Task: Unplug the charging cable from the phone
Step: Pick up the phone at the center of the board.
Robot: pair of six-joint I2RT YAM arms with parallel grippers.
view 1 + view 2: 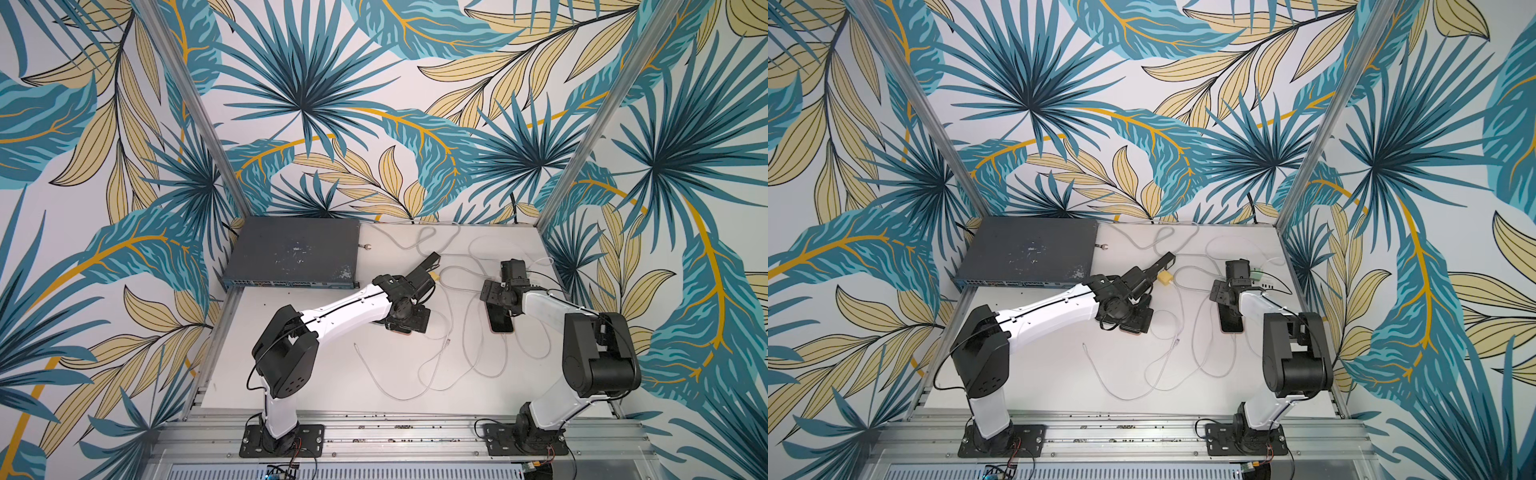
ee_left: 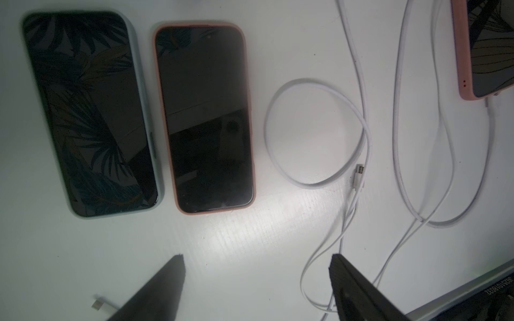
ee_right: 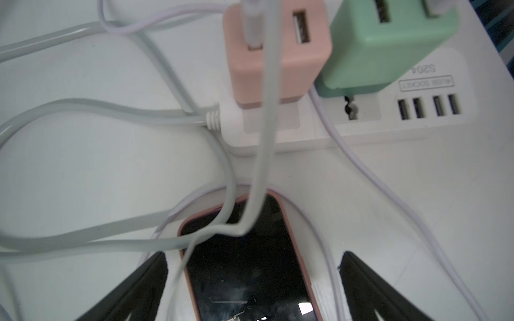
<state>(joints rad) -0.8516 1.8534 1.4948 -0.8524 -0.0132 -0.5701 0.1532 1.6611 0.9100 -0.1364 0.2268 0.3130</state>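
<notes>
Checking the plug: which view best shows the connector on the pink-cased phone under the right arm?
Left wrist: white cable connector sits in the pink-cased phone's end. Both top views show it tiny; right wrist shows only the opposite end.

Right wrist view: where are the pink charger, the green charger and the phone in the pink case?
pink charger [image 3: 300, 72], right wrist view, on its side face.
green charger [image 3: 375, 55], right wrist view, on its side face.
phone in the pink case [image 3: 250, 275], right wrist view, on its dark screen.
</notes>
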